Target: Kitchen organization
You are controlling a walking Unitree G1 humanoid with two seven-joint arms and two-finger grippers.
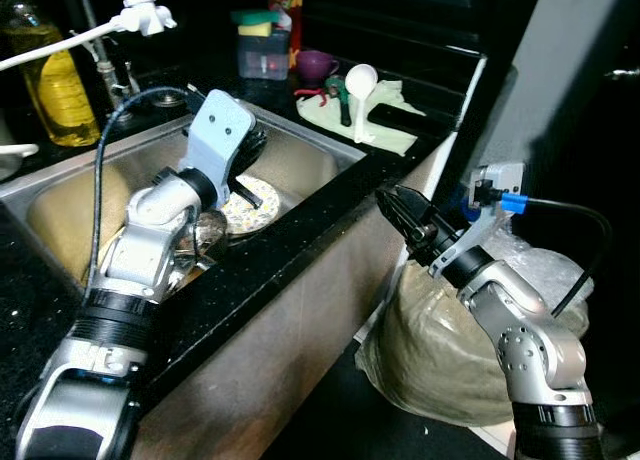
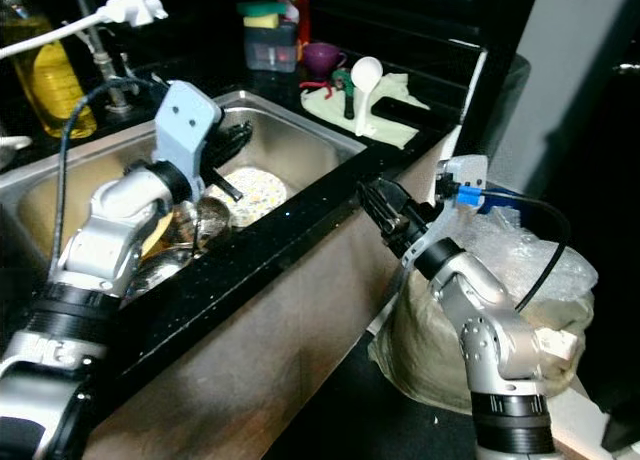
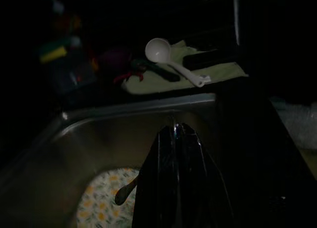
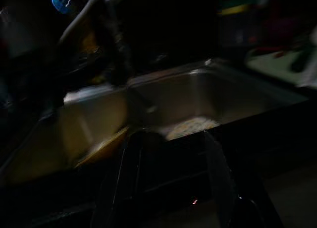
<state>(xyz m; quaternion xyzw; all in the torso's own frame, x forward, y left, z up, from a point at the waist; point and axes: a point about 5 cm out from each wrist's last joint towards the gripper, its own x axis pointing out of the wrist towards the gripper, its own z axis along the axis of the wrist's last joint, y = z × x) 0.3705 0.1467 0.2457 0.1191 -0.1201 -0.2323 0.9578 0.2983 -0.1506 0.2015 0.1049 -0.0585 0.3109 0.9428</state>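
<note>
Silver forearm links fill the near foreground on both sides of the head views. On the robot's left, the left gripper point(image 3: 176, 139) reaches out above the steel sink point(image 1: 320, 145), poised over a flower-patterned plate point(image 1: 255, 208) lying on the basin floor; from its wrist camera the two black fingers are pressed together with a utensil between them. This dark-handled utensil point(image 3: 126, 191) is held above that plate, though what kind is too dim to tell. Other dishes, including something metallic, are piled in the sink under the left arm.

On the robot's right, the right gripper point(image 1: 400, 208) hovers just outside the front edge of the black bench point(image 1: 300, 245), above a bulky plastic-covered sack point(image 1: 450, 340) on the floor. Its wrist camera shows the fingers spread apart and empty.

Further back on the bench sit a bottle of yellow oil point(image 1: 50, 75), a sponge holder point(image 1: 262, 45), a purple cup point(image 1: 317, 64), and a pale cloth point(image 1: 385, 130) carrying a white ladle point(image 1: 360, 85).

Judging by this, organizing has barely started: the dishes remain in the sink, only the left gripper holds anything, and the bench items are unsorted. Moving the lifted utensil looks like the step in hand.
</note>
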